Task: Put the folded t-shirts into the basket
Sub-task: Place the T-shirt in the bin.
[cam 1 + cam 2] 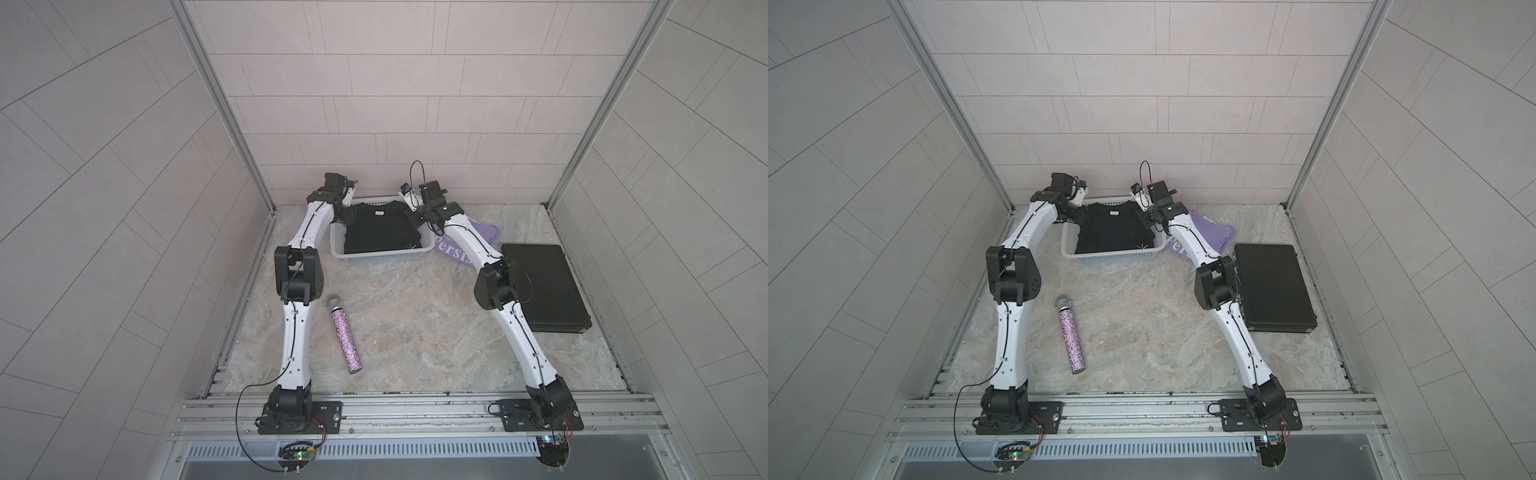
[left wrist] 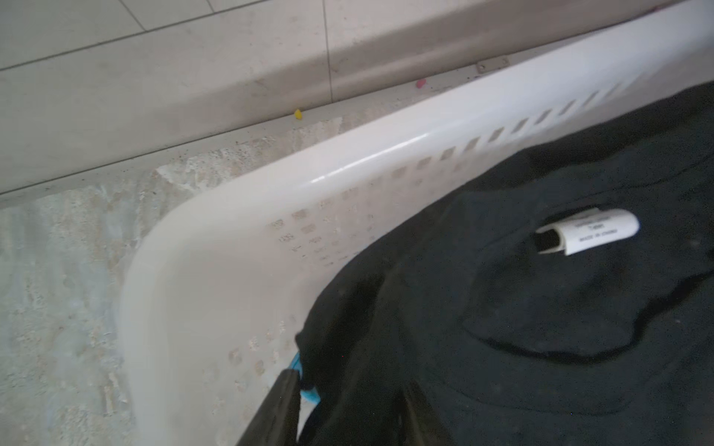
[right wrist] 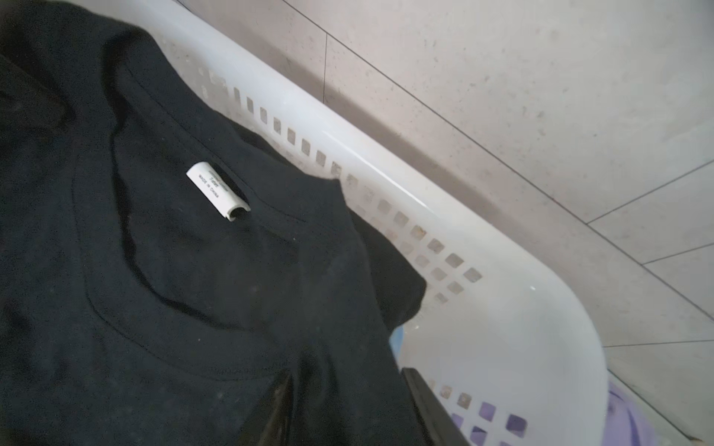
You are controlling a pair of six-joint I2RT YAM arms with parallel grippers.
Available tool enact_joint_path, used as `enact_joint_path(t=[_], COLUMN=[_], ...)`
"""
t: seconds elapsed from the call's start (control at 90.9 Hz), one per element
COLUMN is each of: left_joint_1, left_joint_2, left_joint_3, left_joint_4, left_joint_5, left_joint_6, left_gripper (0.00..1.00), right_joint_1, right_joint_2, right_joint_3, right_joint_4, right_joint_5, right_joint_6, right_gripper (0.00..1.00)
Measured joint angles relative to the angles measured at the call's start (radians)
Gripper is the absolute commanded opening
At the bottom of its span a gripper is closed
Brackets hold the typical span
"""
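Up near the middle of both top views, the two arms reach forward from their mounts at the lower edge, elbows bowed outward, and bend their wrists down over the far corners of the basket [image 1: 381, 256] [image 1: 1113, 256]. The left gripper [image 1: 347, 215] [image 2: 349, 382] dips inside the basket's left far corner. Its jaws stand apart in the left wrist view, with the edge of the black shirt [image 1: 380, 232] [image 1: 1115, 232] lying loose between them, not pinched. The right gripper [image 1: 415, 217] [image 3: 347, 372] hangs over the right far corner, and its jaws are likewise apart over the shirt's shoulder. The white basket sits close to the back wall, and the black shirt lies folded on top inside it, collar toward the wall, with its white neck label [image 2: 587, 231] [image 3: 216, 191] facing up. A sliver of light blue cloth [image 2: 309, 394] [image 3: 396, 340] peeks out beneath the black shirt; how much lies under it cannot be told. Just right of the basket, partly hidden by the right arm, the lavender shirt [image 1: 478, 232] [image 1: 1208, 230] lies on the marbled table [image 1: 415, 324]. Farther right rests a flat black case [image 1: 544, 286], and a glittery microphone [image 1: 345, 336] lies lower left of centre.
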State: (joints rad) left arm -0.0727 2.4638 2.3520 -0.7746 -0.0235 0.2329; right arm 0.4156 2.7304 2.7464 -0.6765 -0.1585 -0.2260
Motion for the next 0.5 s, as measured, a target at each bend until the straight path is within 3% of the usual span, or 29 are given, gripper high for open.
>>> enact_joint_path(t=[0.495], left_joint_1=[-0.019], left_joint_2=[-0.001], left_joint_3=[0.016], left_joint_4=[0.05], left_joint_5=[-0.183], left_joint_6=[0.078], left_gripper=[0.61], right_joint_1=[-0.001], right_joint_2=[-0.021], right_joint_3=[0.005], right_joint_4=[0.003], right_joint_5=[0.094], right_joint_6=[-0.041], right_gripper=[0.7])
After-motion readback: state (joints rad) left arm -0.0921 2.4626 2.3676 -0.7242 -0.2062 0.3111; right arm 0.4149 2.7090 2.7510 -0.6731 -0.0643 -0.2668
